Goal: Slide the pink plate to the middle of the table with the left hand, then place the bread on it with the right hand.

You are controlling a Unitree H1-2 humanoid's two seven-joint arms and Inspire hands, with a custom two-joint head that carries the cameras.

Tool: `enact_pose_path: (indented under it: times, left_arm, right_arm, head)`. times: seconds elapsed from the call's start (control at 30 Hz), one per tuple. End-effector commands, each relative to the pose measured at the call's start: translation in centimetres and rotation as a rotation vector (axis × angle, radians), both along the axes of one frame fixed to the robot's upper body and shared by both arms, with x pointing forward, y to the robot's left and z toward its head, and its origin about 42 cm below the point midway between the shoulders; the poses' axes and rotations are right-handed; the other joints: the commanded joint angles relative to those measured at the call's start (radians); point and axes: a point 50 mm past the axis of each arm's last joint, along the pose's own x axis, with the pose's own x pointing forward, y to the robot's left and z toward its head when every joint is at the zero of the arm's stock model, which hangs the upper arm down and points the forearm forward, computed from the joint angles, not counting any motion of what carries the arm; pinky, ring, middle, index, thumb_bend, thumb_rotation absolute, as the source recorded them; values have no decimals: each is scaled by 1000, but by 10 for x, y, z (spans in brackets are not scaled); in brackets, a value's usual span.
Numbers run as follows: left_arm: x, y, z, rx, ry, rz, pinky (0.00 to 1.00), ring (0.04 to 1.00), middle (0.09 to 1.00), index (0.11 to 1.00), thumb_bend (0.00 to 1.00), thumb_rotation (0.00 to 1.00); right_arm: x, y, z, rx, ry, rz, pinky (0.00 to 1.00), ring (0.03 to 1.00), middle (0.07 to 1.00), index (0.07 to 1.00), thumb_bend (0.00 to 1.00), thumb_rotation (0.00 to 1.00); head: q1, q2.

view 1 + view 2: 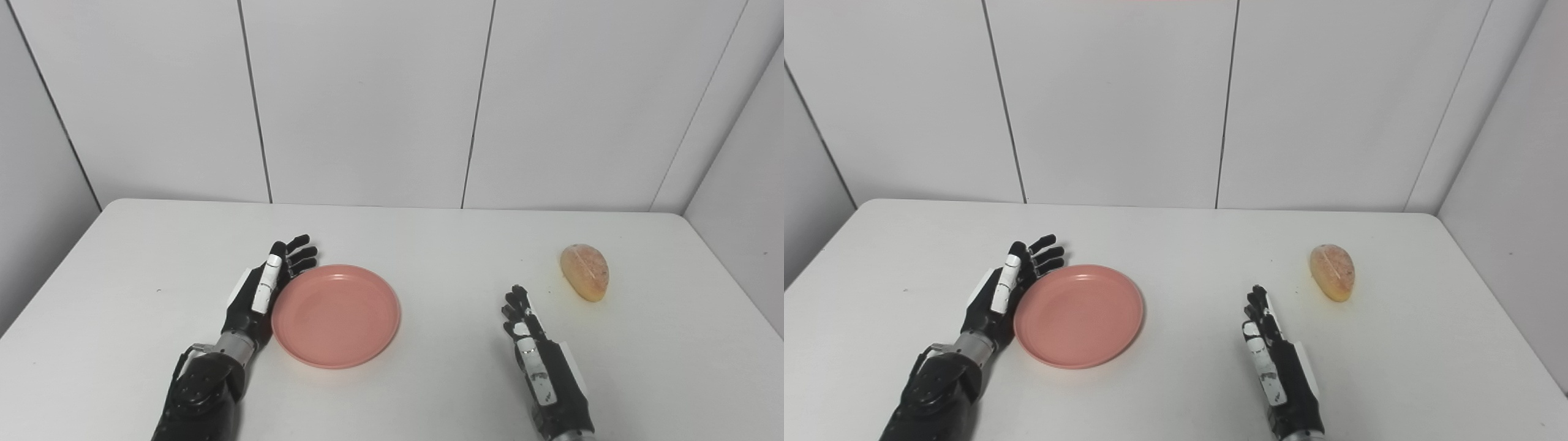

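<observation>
A round pink plate (pixel 335 315) lies empty on the white table (pixel 429 245), left of the middle. My left hand (pixel 264 288) is open, on edge against the plate's left rim, fingers stretched along it. A loaf of bread (pixel 585 271) lies on the table at the right. My right hand (pixel 533 349) is open and empty, fingers straight, resting near the front, a short way left of and nearer than the bread. The plate (pixel 1078 315), the bread (pixel 1332 272), my left hand (pixel 1007 288) and my right hand (pixel 1274 355) also show in the right eye view.
White wall panels (pixel 367 98) stand behind the table and a side wall (pixel 741 177) closes in at the right. The table's far edge (pixel 392 205) runs along the wall.
</observation>
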Motion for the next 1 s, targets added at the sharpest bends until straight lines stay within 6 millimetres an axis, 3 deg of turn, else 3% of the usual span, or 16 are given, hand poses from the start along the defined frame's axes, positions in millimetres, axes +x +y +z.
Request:
enact_pose_path:
  times: [0.0, 0.3, 0.43, 0.8, 0.97]
  left_arm:
    - [-6, -24, -3, -18, 42, -44, 895, 869, 861, 856, 724, 1000]
    - [-26, -43, -23, -49, 65, -66, 888, 845, 840, 841, 806, 1000]
    - [-34, -54, -33, -74, 47, -87, 872, 840, 845, 841, 766, 1000]
    - [-50, -79, -28, -108, 16, -126, 896, 870, 866, 868, 750, 1000]
    - [-56, -90, -24, -123, 0, -141, 879, 874, 876, 882, 770, 1000]
  right_arm:
    - [7, 4, 15, 2, -52, -1, 1000, 984, 987, 998, 571, 932]
    - [7, 1, 16, -12, -60, -10, 1000, 987, 989, 1000, 556, 961]
    - [7, -1, 15, -19, -64, -15, 1000, 986, 986, 1000, 566, 960]
    - [7, -8, 18, -26, -97, -46, 985, 956, 967, 984, 550, 944]
    - [8, -14, 27, -73, -132, -72, 985, 951, 948, 971, 640, 927]
  head:
    - [-1, 2]
    - [-26, 6]
    - [-33, 3]
    - [-63, -1]
    - [-68, -5]
